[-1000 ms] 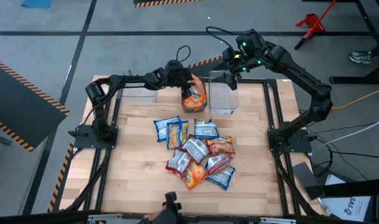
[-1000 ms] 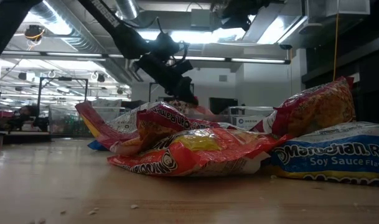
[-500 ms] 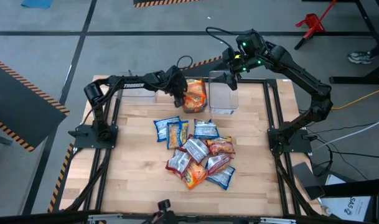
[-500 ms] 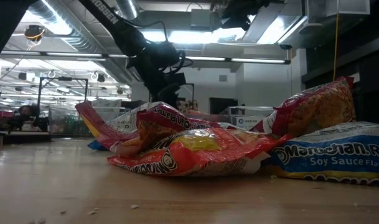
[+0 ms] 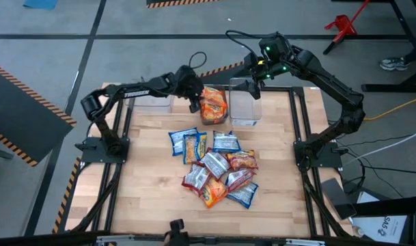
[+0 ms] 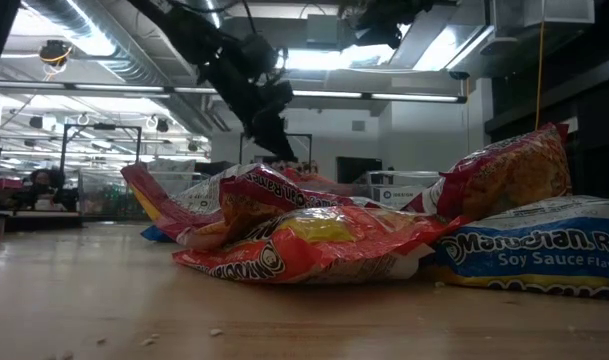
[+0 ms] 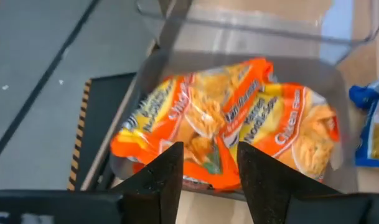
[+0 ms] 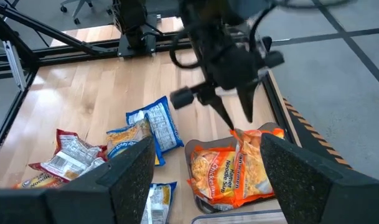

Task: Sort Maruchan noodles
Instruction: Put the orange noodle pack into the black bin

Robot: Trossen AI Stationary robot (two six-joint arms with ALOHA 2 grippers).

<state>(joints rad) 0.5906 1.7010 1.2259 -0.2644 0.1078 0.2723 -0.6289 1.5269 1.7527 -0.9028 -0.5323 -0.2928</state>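
Fingers of the left gripper [image 7: 208, 180] stand parted and empty above orange noodle packets [image 7: 229, 127] in a clear bin [image 7: 177, 68].

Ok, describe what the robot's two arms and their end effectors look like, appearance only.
Both arms are dark, slim, jointed tubes on black bases bolted to the table frame. The left arm carries white lettering on one link and a looping black cable near its wrist. The right arm shows small green lights near its wrist. The left end effector has two flat black tapered fingers; the right end effector has broader, speckled dark ones.
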